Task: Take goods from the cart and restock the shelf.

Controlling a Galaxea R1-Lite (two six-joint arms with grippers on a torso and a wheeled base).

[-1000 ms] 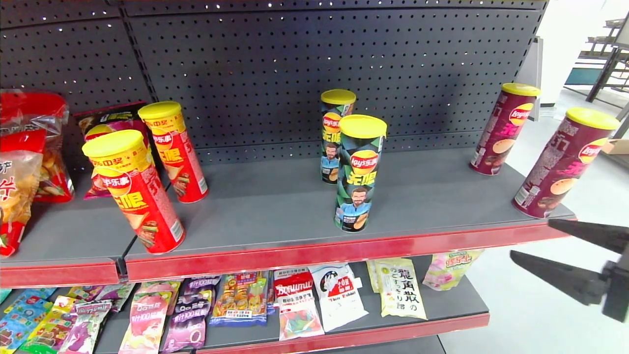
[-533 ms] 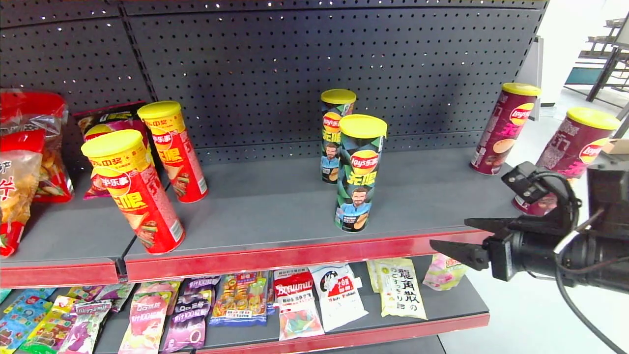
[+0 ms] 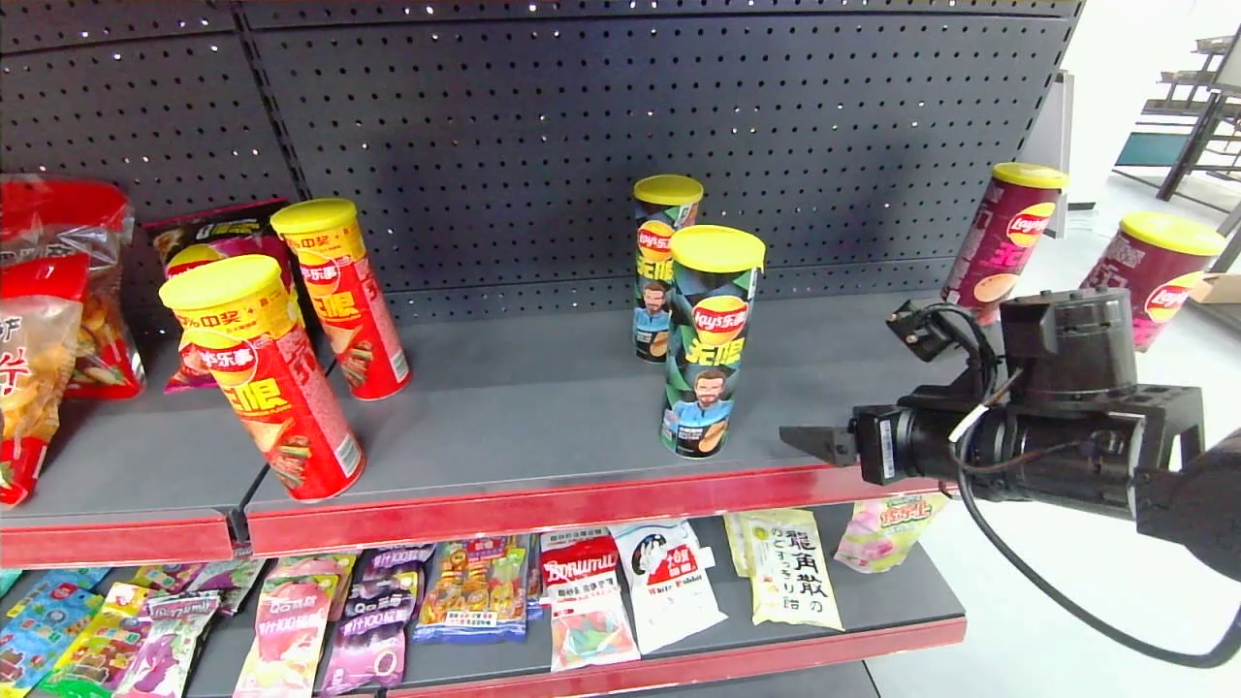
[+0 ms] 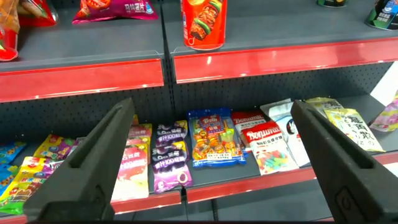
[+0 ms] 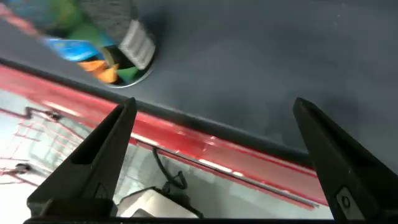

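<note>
One can (image 3: 711, 349), near right claw (image 3: 819, 444) (seemingly empty)

Right arm (image 3: 1057, 446) hides the bases of both maroon cans (image 3: 1008, 233), and the green can (image 5: 87, 43) seems blurred

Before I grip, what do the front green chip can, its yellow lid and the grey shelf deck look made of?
Front green chip can: probably printed cardboard tube, slightly glossy graphics. Yellow lid: likely plastic, smooth with a raised rim. Grey shelf deck: appears painted sheet metal, matte, matching the perforated back panel.
</note>
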